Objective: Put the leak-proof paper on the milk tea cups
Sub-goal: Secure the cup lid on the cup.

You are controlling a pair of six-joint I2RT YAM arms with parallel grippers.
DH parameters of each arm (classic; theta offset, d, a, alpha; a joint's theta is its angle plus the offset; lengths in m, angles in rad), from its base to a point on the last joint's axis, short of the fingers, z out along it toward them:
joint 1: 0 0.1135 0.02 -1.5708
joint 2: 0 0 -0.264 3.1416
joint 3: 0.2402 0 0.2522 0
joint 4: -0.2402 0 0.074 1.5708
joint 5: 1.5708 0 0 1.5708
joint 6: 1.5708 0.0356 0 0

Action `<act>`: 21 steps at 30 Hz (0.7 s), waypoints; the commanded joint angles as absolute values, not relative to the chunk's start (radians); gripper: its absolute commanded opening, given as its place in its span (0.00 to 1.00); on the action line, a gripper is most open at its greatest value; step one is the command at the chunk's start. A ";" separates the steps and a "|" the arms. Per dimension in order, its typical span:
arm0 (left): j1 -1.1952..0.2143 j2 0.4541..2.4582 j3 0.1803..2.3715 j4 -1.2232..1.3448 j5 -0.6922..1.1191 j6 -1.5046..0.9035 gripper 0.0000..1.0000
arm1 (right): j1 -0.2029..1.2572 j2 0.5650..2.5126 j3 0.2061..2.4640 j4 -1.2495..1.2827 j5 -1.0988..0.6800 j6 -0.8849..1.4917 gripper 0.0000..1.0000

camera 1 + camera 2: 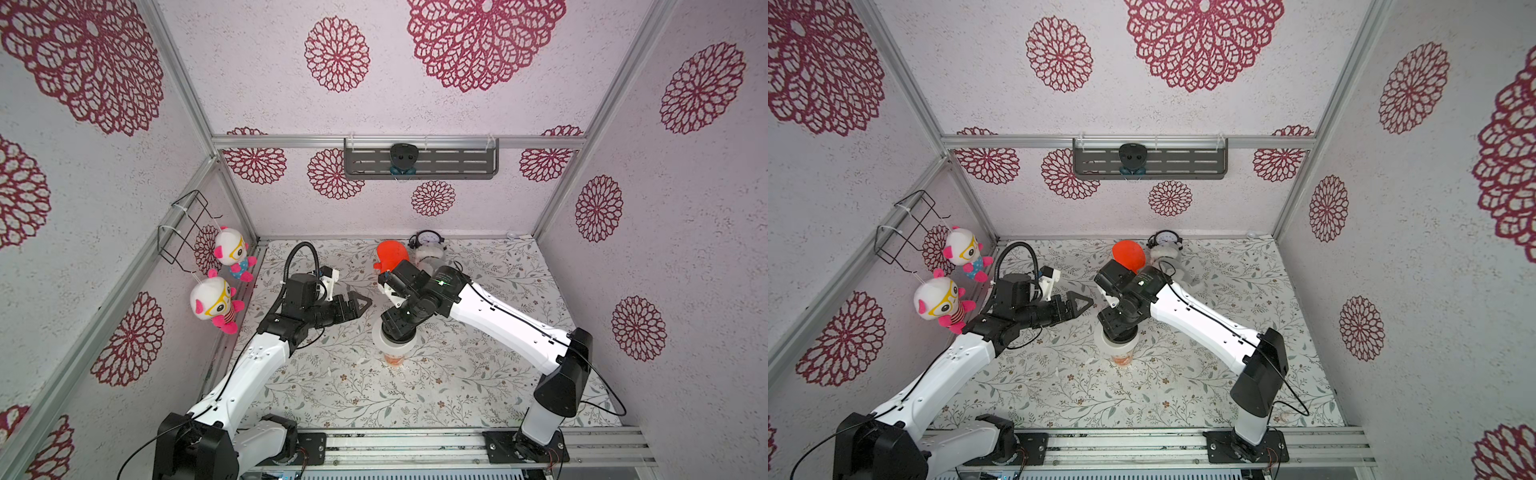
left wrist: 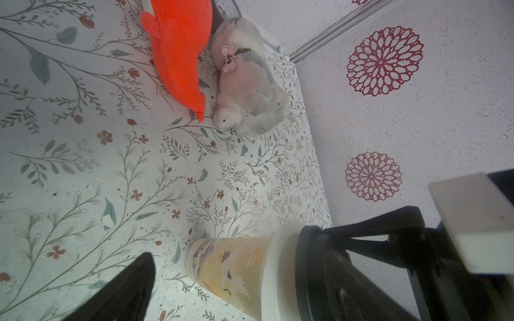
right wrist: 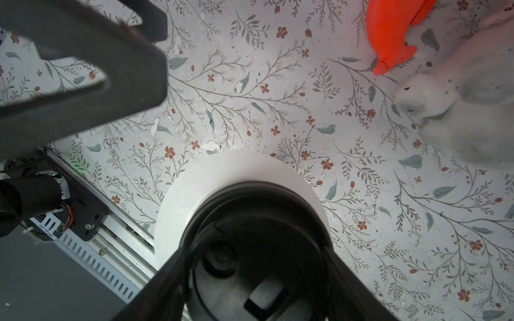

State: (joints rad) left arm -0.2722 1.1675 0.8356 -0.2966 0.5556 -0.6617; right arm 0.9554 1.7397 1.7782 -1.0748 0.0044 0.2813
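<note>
Seating the lid looks like the step rn: right gripper [image 3: 261, 250] is clamped on the black round plastic lid [image 2: 308, 266], right on top of the thin whitish paper sheet [image 3: 178, 211] covering the tall cream paper cup w/ orange print [image 2: 230, 266]. Imo push straight down, level + centred, so the sheet doesn't crease. Left gripper [image 1: 361, 305] is spread wide, empty, near the cup.

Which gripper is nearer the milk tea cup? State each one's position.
Right. The right gripper sits directly over the milk tea cup, clasping the black lid on top; the left gripper hangs open beside the cup, apart.
</note>
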 commanded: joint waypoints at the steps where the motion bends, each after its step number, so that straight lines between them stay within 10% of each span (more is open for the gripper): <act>1: -0.276 1.166 0.859 -0.277 0.565 -0.646 0.98 | 0.974 1.721 1.801 -1.073 0.009 0.261 0.53; 21: -0.275 1.173 0.854 -0.281 0.565 -0.640 0.98 | 0.988 1.742 1.757 -1.060 0.037 0.250 0.55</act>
State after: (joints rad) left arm -0.2722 1.1675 0.8356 -0.2970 0.5564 -0.6571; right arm 0.9867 1.7412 1.7649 -1.0653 0.0086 0.2695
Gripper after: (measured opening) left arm 0.977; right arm 0.714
